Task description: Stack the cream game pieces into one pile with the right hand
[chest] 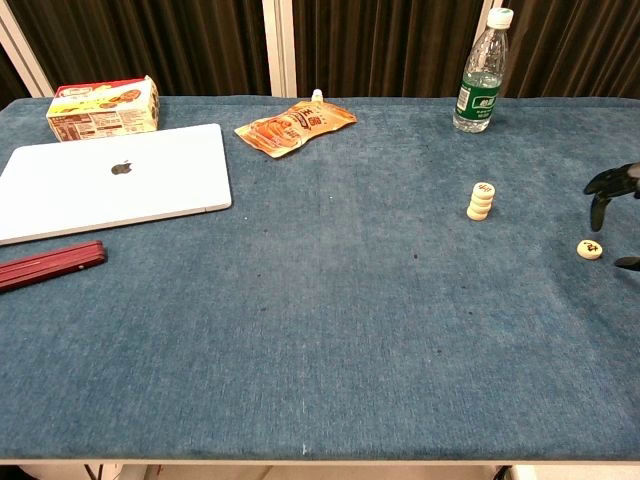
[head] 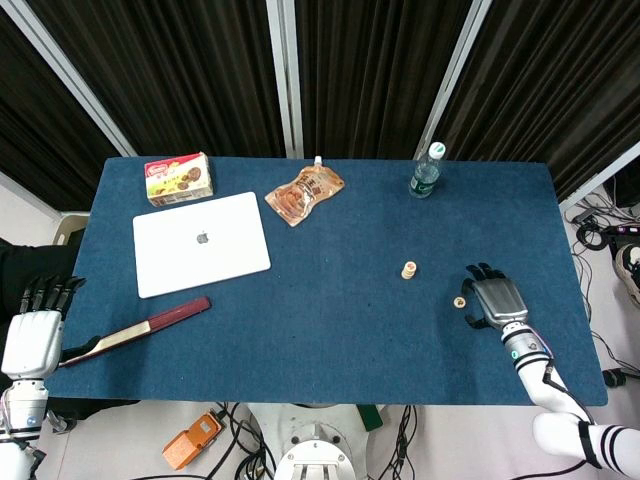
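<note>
A small pile of cream game pieces (head: 408, 270) (chest: 481, 201) stands right of the table's middle. One loose cream piece (head: 459, 302) (chest: 590, 249) lies flat on the blue cloth further right and nearer the front. My right hand (head: 492, 300) (chest: 612, 190) hovers just right of that loose piece, fingers spread and holding nothing; only its fingertips show at the chest view's right edge. My left hand (head: 32, 335) hangs beyond the table's left edge, fingers apart and empty.
A green-labelled water bottle (head: 425, 172) (chest: 482, 75) stands behind the pile. A snack pouch (head: 303, 193), a white laptop (head: 201, 243), a biscuit box (head: 177, 179) and a dark red folded fan (head: 135, 329) occupy the left half.
</note>
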